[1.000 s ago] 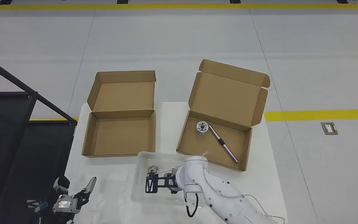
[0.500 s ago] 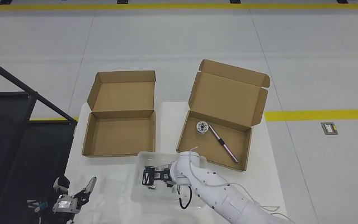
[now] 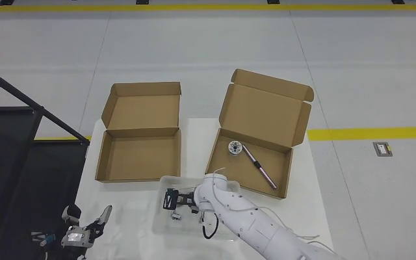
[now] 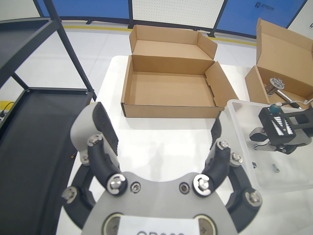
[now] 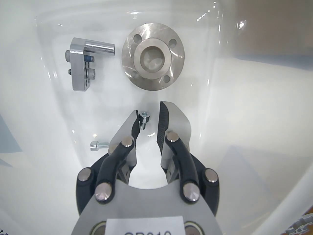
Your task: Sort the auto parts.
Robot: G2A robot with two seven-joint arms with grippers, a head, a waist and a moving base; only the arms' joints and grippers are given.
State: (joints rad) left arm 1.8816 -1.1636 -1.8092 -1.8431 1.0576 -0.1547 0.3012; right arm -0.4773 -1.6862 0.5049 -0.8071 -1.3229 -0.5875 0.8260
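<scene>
Down in the clear bin [image 4: 238, 123] at the bench's [image 3: 136, 208] near edge, the right gripper [image 5: 149, 113] has its fingers partly open around a small bolt [image 5: 144, 119] that touches one of them. The left gripper [image 4: 157, 118], near left, has its fingers spread wide and empty.

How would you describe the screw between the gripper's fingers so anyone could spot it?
Find the clear bin on the table. Near the round flange, the small screw sits between the right gripper's open fingers; the other loose screw lies outside them.
</scene>
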